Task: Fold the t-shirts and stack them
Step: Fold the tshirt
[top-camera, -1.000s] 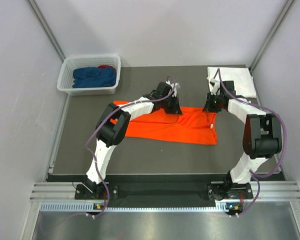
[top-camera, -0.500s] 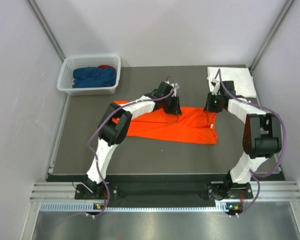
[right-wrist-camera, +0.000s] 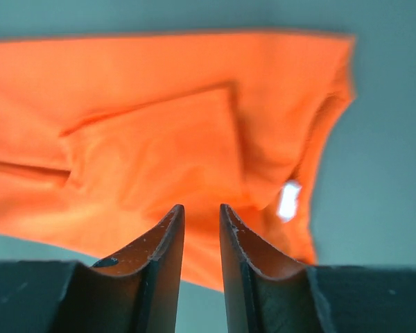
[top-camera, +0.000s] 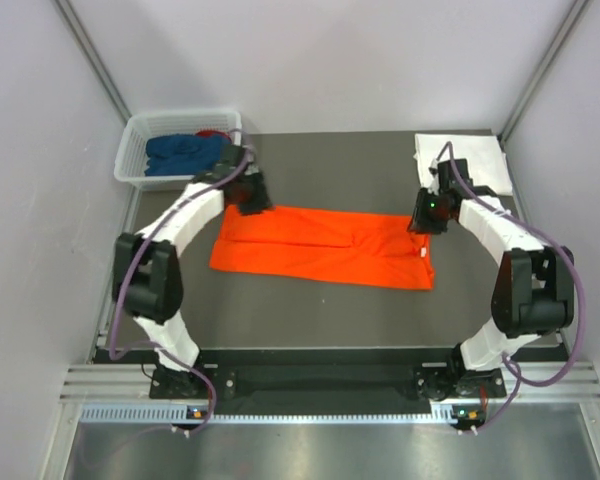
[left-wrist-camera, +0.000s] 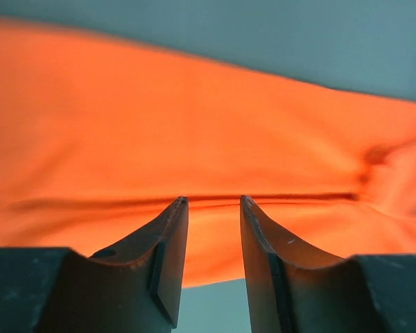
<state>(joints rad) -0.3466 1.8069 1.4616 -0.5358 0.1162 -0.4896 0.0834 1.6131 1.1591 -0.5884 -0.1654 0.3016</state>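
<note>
An orange t-shirt [top-camera: 320,245] lies flat on the dark table [top-camera: 310,320], folded into a long band. My left gripper [top-camera: 251,202] hovers at its far left corner, and my right gripper [top-camera: 423,219] hovers at its far right corner. In the left wrist view the left gripper [left-wrist-camera: 211,202] is open with nothing between the fingers, and the orange t-shirt [left-wrist-camera: 194,132] lies beyond them. In the right wrist view the right gripper [right-wrist-camera: 200,208] stands narrowly open and empty above the orange t-shirt [right-wrist-camera: 152,139], whose white label [right-wrist-camera: 288,200] shows.
A folded white t-shirt [top-camera: 462,160] rests at the table's back right corner. At the back left stands a white basket [top-camera: 132,160] holding blue garments [top-camera: 185,152] and a red one [top-camera: 216,132]. Grey walls close in both sides.
Both grippers have opened and let go of the orange t-shirt. The left arm has swung from the shirt's middle to its far left corner; the shirt now lies flatter.
</note>
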